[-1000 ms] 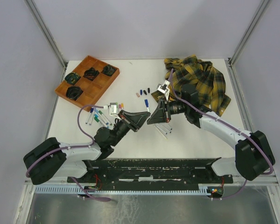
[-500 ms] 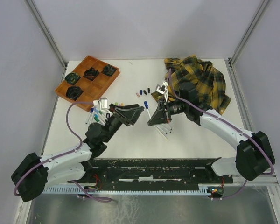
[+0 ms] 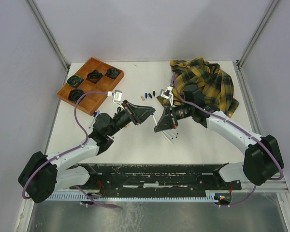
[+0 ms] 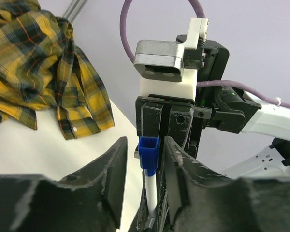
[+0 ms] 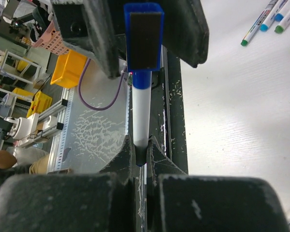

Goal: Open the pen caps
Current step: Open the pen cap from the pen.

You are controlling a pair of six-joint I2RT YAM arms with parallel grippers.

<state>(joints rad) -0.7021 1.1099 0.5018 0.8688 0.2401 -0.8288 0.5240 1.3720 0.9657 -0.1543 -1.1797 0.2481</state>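
Note:
My right gripper (image 5: 141,145) is shut on the bottom end of a white marker (image 5: 139,113) that carries a blue pen cap (image 5: 143,36). In the left wrist view that same blue cap (image 4: 149,152) stands between the fingers of my left gripper (image 4: 145,141). The left jaws are open: a gap shows on the cap's left side, and the right finger lies close against it. From above, the left gripper (image 3: 146,115) and right gripper (image 3: 160,123) meet tip to tip at mid table. Several loose caps (image 3: 149,94) lie behind them.
An orange compartment tray (image 3: 100,90) with dark coiled items sits at the back left. A yellow plaid shirt (image 3: 208,82) lies at the back right. More markers lie beside the left arm (image 3: 95,120) and under the right gripper (image 3: 172,134).
My left arm is still close to the right gripper. Its jaws opened and now straddle the blue cap. The right arm has held still with the marker.

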